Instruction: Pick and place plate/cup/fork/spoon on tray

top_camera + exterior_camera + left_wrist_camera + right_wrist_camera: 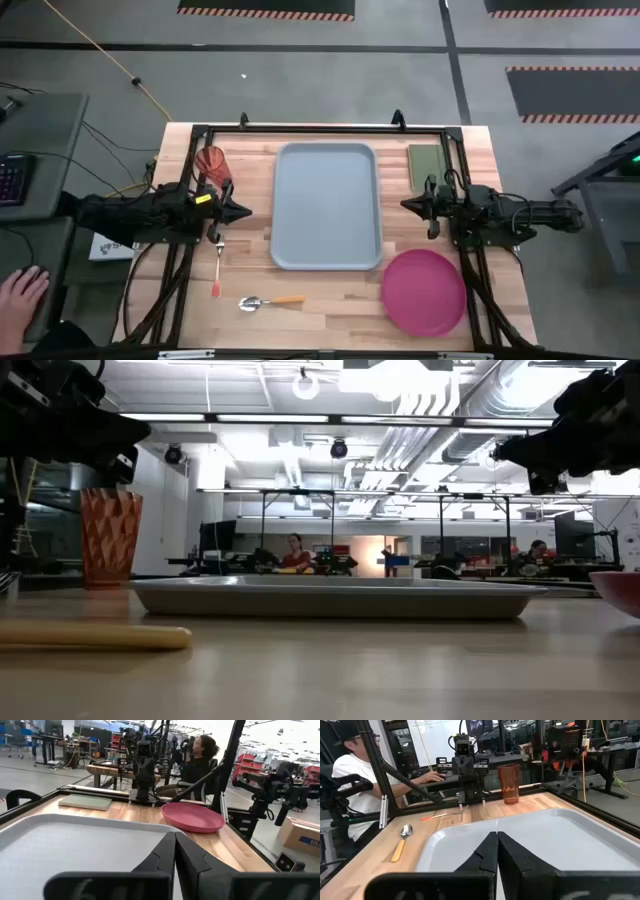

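The grey-blue tray [327, 205] lies in the table's middle, empty. The orange cup [211, 162] stands upright at the far left, just beyond my left arm. The fork [218, 266] lies near the left, handle toward the near edge. The spoon [270, 301] lies near the front edge, bowl pointing left. The pink plate [424, 291] lies at the near right. My left gripper [243, 212] is shut and empty, left of the tray. My right gripper [407, 205] is shut and empty, right of the tray. Both hover above the table.
A dark green pad [425, 166] lies at the far right, beside the tray. A black frame [320, 128] runs along the table's far edge. A person's hand [20, 295] shows off the table's left. People sit beyond the table in the wrist views.
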